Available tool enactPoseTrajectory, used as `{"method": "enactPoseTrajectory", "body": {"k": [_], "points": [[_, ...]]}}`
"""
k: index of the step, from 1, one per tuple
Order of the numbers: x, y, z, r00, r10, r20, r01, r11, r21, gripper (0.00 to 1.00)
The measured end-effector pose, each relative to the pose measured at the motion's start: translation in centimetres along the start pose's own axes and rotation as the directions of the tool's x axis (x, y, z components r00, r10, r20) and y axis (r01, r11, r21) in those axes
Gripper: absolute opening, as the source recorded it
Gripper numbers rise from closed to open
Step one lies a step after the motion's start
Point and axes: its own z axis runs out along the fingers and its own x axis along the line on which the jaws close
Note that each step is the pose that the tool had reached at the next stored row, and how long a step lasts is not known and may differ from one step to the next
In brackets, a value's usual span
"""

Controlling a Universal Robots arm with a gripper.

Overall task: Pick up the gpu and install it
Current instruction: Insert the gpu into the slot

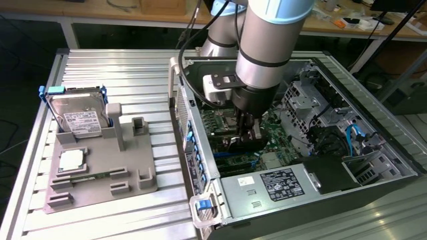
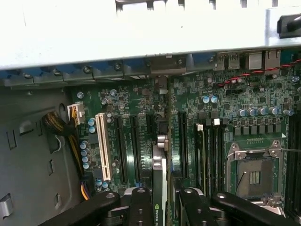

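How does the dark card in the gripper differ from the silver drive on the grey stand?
The gpu is dark and thin, held on edge by the gripper inside the computer case; the hard drive is silver with a white label, standing in the grey stand outside. Both are flat computer parts.

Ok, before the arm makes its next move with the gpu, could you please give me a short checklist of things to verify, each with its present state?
1. gpu clamped between the gripper fingers: ok.
2. Card is inside the open case, over the motherboard: ok.
3. Card edge runs parallel to the long expansion slots: ok.
4. Card stands exactly over one slot: cannot tell, the card hides what is under it.
5. Bracket end lines up with the case's rear opening: cannot tell.
6. Yellow cable bundle is apart from the card, beyond the white slot: ok.
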Motion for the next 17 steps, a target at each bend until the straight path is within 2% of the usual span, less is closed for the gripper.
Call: {"method": "enactPoseTrajectory", "body": {"k": [10,12,17], "points": [[-0.01,0.22,0.19,1.0,-0.001,-0.0001,0.001,1.0,0.0004,0.27],[-0.03,0.24,0.22,1.0,-0.002,0.0,0.002,1.0,0.0021,0.27],[-0.07,0.24,0.28,1.0,-0.004,0.0009,0.004,0.9999,0.011,0.27]]}}
